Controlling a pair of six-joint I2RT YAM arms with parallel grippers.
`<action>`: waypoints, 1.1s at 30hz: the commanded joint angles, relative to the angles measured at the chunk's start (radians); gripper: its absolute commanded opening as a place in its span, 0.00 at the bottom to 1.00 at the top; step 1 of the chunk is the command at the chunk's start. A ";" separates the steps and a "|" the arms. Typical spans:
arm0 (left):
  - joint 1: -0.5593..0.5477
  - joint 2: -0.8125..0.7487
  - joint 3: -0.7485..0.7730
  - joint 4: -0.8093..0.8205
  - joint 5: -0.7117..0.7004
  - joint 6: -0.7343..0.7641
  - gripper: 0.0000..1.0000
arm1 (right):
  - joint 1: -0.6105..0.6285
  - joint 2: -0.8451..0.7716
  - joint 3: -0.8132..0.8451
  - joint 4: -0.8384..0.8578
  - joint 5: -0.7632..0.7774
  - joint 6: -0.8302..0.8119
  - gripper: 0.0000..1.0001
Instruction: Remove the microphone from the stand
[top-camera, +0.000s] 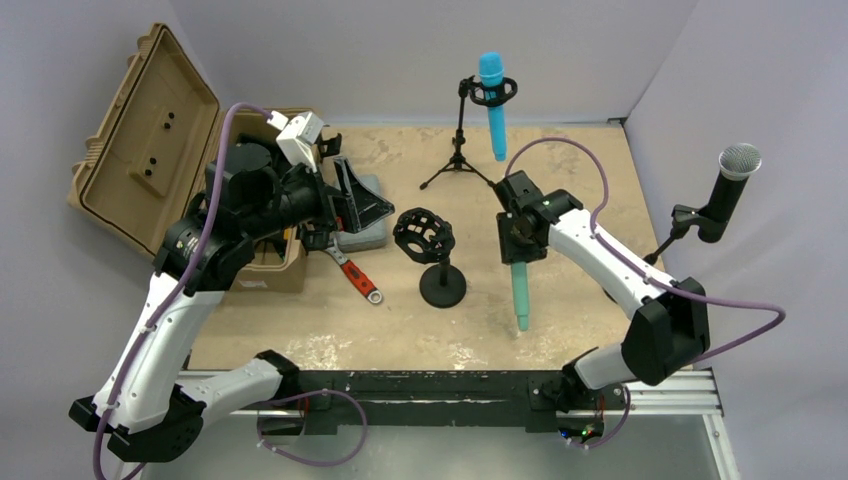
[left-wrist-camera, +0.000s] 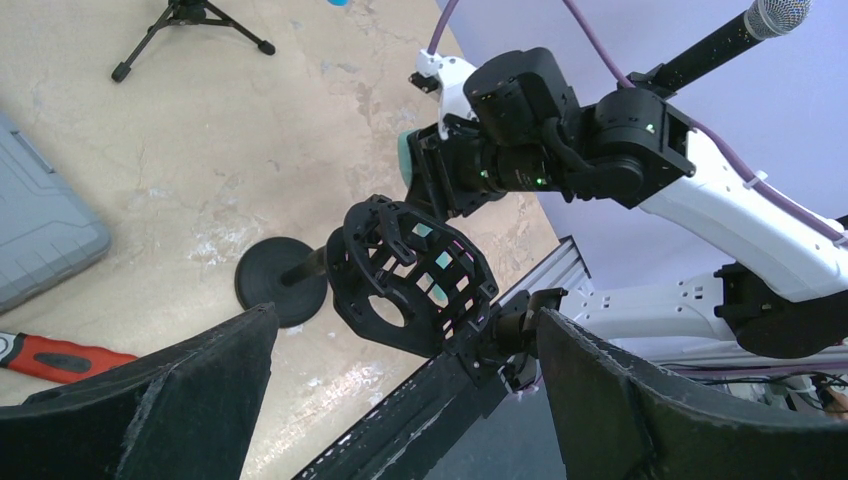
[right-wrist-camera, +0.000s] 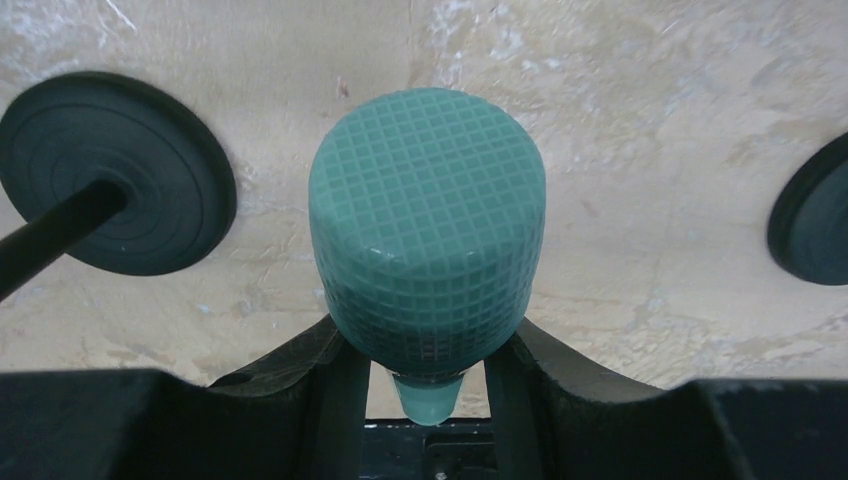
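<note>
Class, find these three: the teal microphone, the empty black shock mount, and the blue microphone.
teal microphone (right-wrist-camera: 428, 220): right wrist view, on its gridded head.
black shock mount (left-wrist-camera: 395, 262): left wrist view, on the cage's bars.
blue microphone (top-camera: 496, 125): top external view, on its body below the clip.

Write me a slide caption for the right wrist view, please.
Right gripper holds the teal microphone over the table, stand base at left.
</note>
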 joint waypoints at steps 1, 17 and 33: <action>-0.005 -0.009 0.016 0.036 0.005 0.005 0.98 | 0.014 -0.004 -0.078 0.029 -0.056 0.051 0.00; -0.006 -0.006 0.003 0.039 0.010 -0.002 0.97 | 0.032 0.090 -0.193 0.171 -0.060 0.102 0.10; -0.006 -0.005 -0.003 0.041 0.011 -0.004 0.97 | 0.032 0.107 -0.265 0.239 -0.081 0.108 0.37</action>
